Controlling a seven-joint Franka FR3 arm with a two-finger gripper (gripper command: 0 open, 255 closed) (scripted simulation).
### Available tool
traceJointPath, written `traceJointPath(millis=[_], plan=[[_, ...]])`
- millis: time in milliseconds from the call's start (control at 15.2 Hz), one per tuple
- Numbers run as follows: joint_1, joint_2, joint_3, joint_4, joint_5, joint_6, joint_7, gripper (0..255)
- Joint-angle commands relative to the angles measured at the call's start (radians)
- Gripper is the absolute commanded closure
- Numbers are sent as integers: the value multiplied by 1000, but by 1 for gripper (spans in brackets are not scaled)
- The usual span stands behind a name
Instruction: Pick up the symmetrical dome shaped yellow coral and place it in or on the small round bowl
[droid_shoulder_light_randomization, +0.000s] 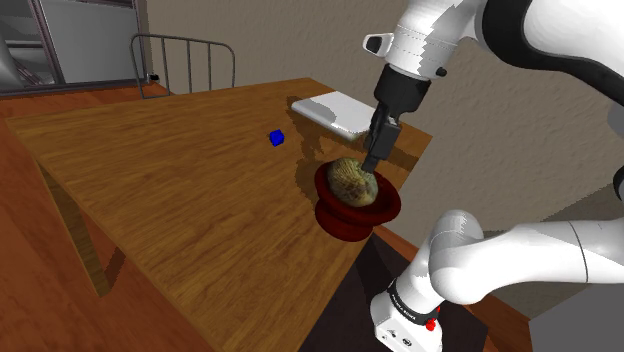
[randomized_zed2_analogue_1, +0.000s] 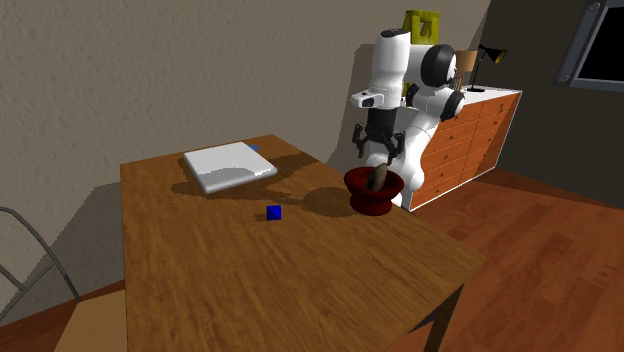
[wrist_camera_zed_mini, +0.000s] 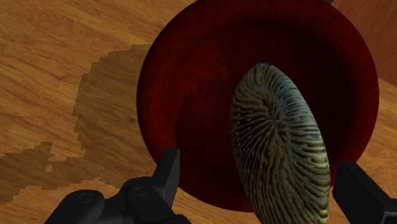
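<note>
Radiating ridges across olive-yellow domed coral (wrist_camera_zed_mini: 280, 146)

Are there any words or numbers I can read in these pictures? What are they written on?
No text here can be read.
On the arm's lower part, a dark band has tiny white marks, too small to read.
The dark red bowl, the coral, the blue cube and the white slab have no writing on them.
</note>
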Motion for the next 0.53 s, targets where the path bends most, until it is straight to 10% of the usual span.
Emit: traceJointPath(millis=[0, 462], plan=[[0, 0, 0, 0, 0, 0, 0, 0], [-9, 66, -5, 176, -10, -109, 8, 0]])
